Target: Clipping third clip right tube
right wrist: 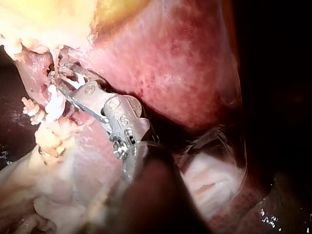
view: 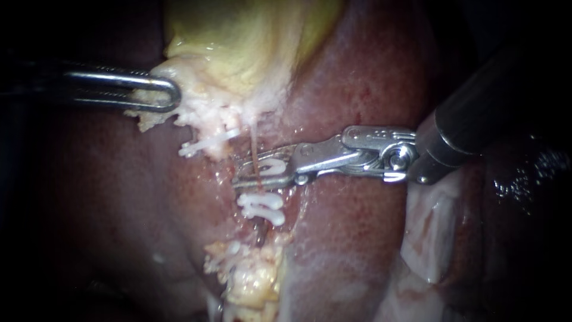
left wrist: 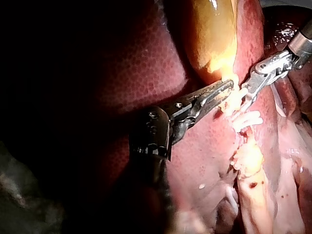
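Clip [view: 273, 165], white and curved, sits across the right tube [view: 254, 142], a thin pinkish strand running down from the pale tissue [view: 202, 113] under the yellow gallbladder [view: 238, 36]. My right instrument [view: 241, 173] reaches over the liver [view: 357, 77]. Its end effector is only part closed, pinching that clip from both sides with the tube passing between. Just below, on the same strand, two more white clips [view: 261, 207] lie close together. My left instrument [view: 176, 95] has its end effector pressed onto the pale tissue at the gallbladder's base.
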